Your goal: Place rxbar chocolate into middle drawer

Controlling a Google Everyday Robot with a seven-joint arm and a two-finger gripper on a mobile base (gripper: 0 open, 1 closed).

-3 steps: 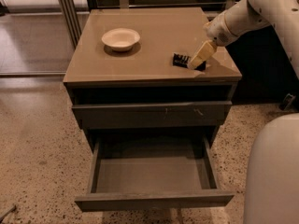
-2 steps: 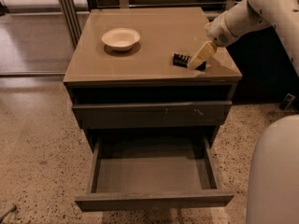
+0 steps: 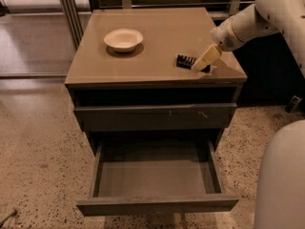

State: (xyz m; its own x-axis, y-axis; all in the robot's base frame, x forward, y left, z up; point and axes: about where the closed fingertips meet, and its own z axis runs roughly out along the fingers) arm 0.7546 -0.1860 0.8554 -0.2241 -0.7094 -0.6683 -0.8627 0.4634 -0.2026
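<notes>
Tabletop (image 3: pixel 157 51) is carrying the rxbar chocolate (image 3: pixel 185 60) near its right front edge, gripper (image 3: pixel 205 61) sitting over the bar's right end, clamp state I can't tell, so I'm verifying a square hold before lifting toward the open middle drawer (image 3: pixel 157 205).

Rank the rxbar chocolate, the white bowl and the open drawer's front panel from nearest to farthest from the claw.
The claw is low over the cabinet top, front right corner.
1. rxbar chocolate, right beside the claw's tip.
2. white bowl, across the top, rear left.
3. middle drawer, front panel pulled out, well below.
</notes>
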